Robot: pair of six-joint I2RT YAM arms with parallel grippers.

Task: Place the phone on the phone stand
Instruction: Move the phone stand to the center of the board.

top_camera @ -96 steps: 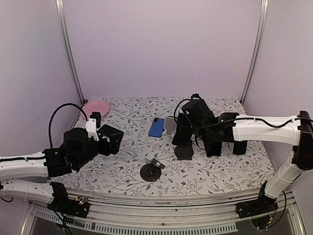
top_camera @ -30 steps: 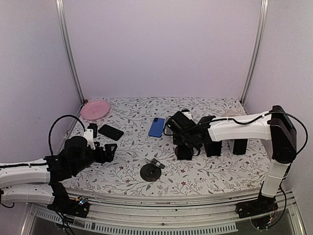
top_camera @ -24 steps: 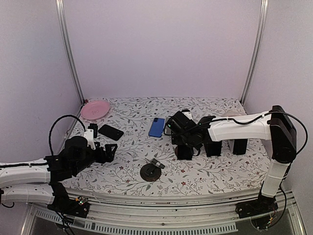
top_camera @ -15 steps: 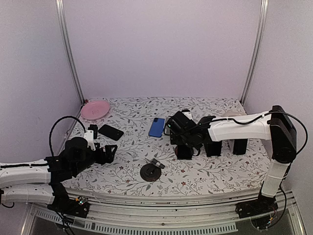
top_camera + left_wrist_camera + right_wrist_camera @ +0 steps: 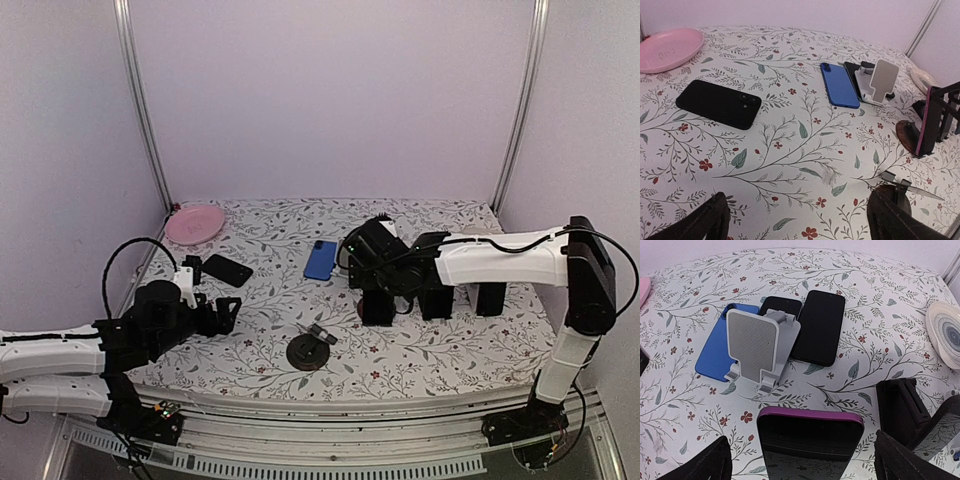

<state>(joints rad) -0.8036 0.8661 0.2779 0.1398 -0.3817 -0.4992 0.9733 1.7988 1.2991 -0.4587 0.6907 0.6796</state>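
Since a second ago the right gripper [image 5: 801, 455] has let go. Its jaws now stand wide apart, one finger on each side of the phone [image 5: 926, 117], with a gap showing at both edges. The wrist has risen a little and the elbow has swung out to the right.

The phone stands upright between those jaws, purple rim on top, set on the stand [image 5: 905, 137], which is dark with a round base. Just beyond the jaws sits a white stand [image 5: 757, 347]. A blue phone [image 5: 710, 357] lies flat at its left, and two black phones [image 5: 820, 327] lie behind it.

The left gripper [image 5: 797, 220] has hardly shifted in the last second. Against three seconds ago it has drawn back and sunk low. Its jaws are wide apart with nothing between them. Ahead of them and to the left a black phone [image 5: 717, 103] lies flat with its camera side up, now uncovered. Farther on the same side is a pink plate [image 5: 667, 47], and a faint mark on it is too pale to read.
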